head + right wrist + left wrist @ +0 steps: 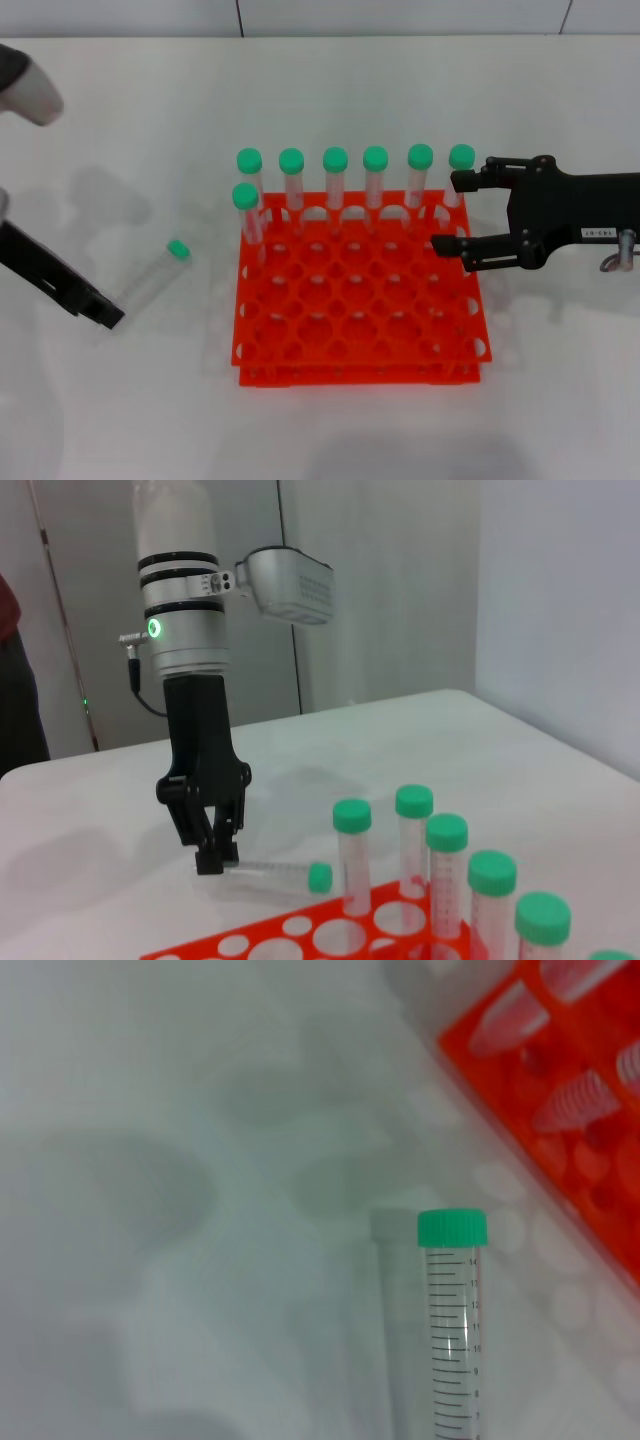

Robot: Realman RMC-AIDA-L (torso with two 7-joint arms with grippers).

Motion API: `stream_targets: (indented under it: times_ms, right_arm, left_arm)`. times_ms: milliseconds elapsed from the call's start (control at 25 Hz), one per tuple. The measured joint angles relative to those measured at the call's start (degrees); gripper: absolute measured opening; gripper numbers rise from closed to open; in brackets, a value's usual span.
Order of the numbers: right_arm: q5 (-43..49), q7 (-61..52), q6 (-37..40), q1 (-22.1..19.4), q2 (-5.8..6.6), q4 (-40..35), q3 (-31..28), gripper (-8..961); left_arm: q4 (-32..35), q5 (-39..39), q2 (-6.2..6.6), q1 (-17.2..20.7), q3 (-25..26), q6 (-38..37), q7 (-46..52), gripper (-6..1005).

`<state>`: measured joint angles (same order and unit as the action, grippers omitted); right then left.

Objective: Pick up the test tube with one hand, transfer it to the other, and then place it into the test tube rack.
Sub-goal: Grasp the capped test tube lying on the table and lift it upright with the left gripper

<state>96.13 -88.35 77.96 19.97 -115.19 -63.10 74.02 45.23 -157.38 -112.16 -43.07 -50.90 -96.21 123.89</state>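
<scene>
The test tube [155,275], clear with a green cap, lies slanted left of the orange-red test tube rack [360,340]. My left gripper [108,316] is shut on its lower end, the cap pointing toward the rack. In the right wrist view the left gripper [215,858] points down with the tube [275,872] sticking out sideways just above the table. The left wrist view shows the tube [452,1330] with its shadow beside it and a rack corner [560,1090]. My right gripper [447,213], with a white label, hovers open over the rack's right edge, holding nothing.
Several green-capped tubes [335,175] stand in the rack's back row, and one more [246,210] stands in the second row at the left. The right gripper's far finger is close to the rightmost standing tube [461,160]. White tabletop [150,420] surrounds the rack.
</scene>
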Motion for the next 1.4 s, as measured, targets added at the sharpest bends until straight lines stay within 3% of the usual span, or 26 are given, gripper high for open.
stream_targets:
  times_ms: [320, 520, 680, 1000, 1400]
  right_arm:
    - [-1.43, 0.52, -0.16, -0.07, -0.03, 0.08, -0.02, 825]
    - [-1.83, 0.53, -0.19, -0.21, -0.03, 0.09, -0.11, 825]
    - [-1.84, 0.53, -0.16, -0.41, 0.02, 0.09, -0.22, 825]
    - [-1.63, 0.52, 0.53, -0.71, 0.11, -0.83, -0.34, 825]
    - [-1.31, 0.48, 1.96, -2.13, 0.22, -3.48, -0.40, 826]
  left_arm:
    - [8.69, 7.25, 0.79, 5.77, 8.37, -1.26, -3.76, 189]
    - [13.85, 18.00, 1.86, 10.07, 10.48, -0.53, -5.64, 190]
    - [15.30, 26.70, 2.02, 11.68, 13.98, 0.13, -8.87, 190]
    - [13.00, 40.25, 0.44, 11.20, 15.08, 3.57, -16.66, 189]
    - [-0.67, 49.35, -1.25, 5.46, 14.86, 5.35, -28.69, 190]
